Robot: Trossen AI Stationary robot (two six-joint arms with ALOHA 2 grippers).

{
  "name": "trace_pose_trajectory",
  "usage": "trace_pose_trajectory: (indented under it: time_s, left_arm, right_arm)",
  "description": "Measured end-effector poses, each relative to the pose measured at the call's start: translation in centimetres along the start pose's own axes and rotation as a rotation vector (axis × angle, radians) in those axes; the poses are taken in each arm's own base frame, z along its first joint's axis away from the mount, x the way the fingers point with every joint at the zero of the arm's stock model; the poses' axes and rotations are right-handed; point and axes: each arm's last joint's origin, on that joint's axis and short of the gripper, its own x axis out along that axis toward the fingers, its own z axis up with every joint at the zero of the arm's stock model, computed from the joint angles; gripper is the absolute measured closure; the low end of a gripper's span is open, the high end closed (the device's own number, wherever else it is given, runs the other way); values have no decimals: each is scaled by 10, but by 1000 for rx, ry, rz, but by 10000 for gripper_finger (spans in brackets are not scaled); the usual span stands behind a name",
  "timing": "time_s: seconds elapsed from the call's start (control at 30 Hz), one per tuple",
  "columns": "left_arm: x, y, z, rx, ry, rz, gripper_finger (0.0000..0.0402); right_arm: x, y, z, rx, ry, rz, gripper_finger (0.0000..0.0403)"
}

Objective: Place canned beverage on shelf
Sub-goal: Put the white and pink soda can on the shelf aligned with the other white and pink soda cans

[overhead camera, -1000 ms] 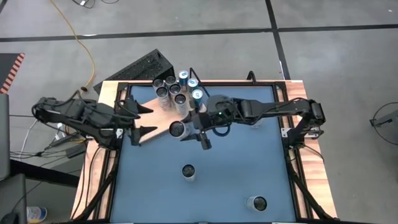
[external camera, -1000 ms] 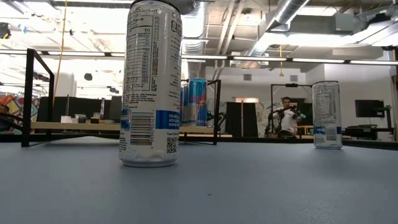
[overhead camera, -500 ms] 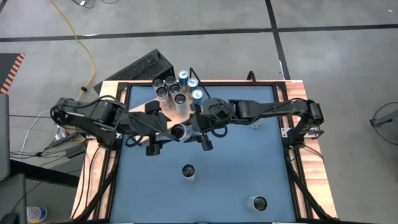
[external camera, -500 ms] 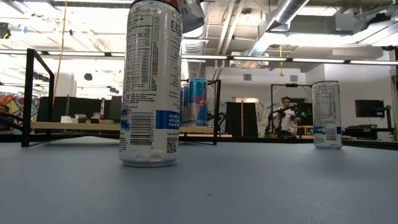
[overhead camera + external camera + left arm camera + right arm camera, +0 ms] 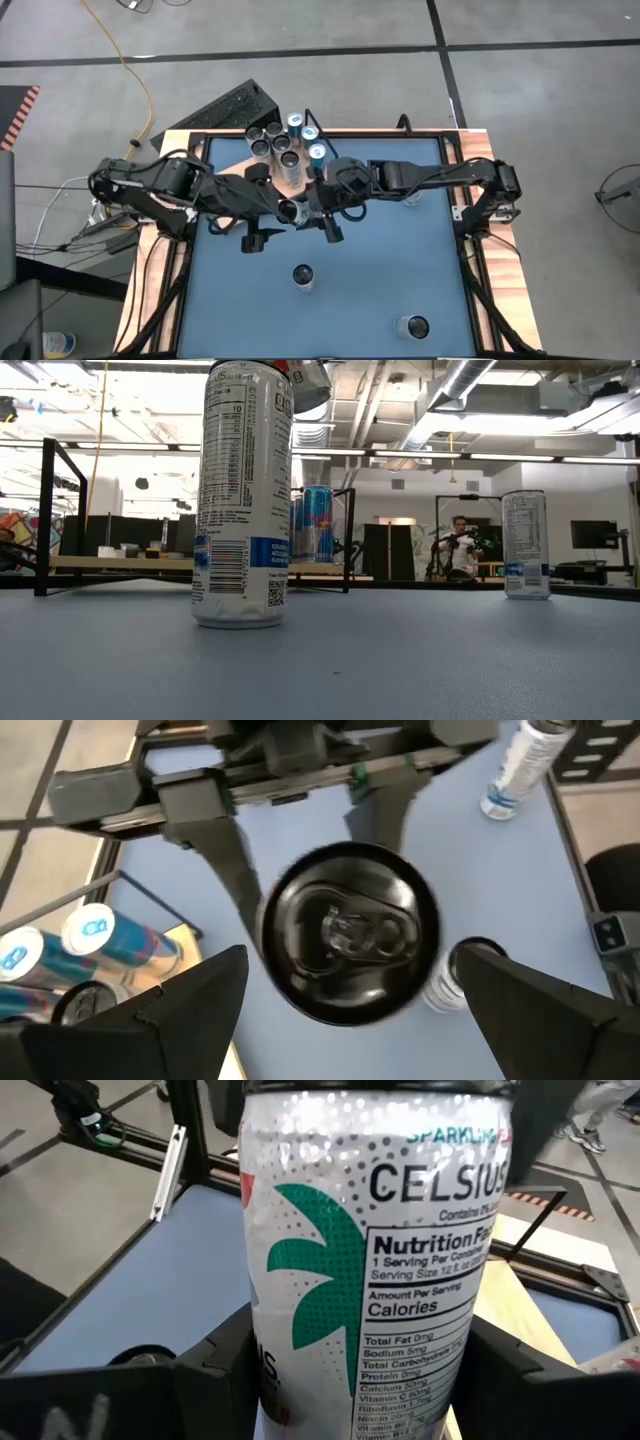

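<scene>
The right claw (image 5: 300,212) pinches a white Celsius can (image 5: 288,210) by its sides and holds it lifted above the blue bench (image 5: 380,280), near the front edge of the shelf (image 5: 232,172); in the right wrist view the can (image 5: 370,1260) fills the picture, white with a green palm leaf, black lettering and a nutrition panel. The left claw (image 5: 262,208) is spread wide, its fingers (image 5: 190,1010) reaching to either side of the can's dark top (image 5: 348,932) without touching it. Just behind the two claws, a cluster of cans (image 5: 283,140) stands on the pale-wood shelf, some with dark tops and some blue and silver, close against the black wire frame (image 5: 200,150) at its far end. The shelf's nearer, left part lies bare, though the left arm crosses above it. On the bench, well apart from the claws, stand three more white cans, one near the middle (image 5: 303,275), one toward the front right (image 5: 413,326) and one partly hidden by the right arm. Between them the blue surface is open. In the low view the nearer can (image 5: 242,495) stands tall in the foreground, and a person (image 5: 460,550) shows far off in the room.
</scene>
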Motion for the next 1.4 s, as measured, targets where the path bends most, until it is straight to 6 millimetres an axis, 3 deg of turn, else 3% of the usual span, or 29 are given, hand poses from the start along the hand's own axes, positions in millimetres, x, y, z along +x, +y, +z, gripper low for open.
trace_pose_trajectory:
  time_s: [0.43, 1.4]
  left_arm:
    - [20, 16, 4, -12, 20, -31, 56]
    - [45, 14, 1, 15, 118, -52, 56]
  right_arm:
    - [0, 0, 0, 0, -4, -2, 168]
    - [0, -2, -3, 9, 26, 5, 168]
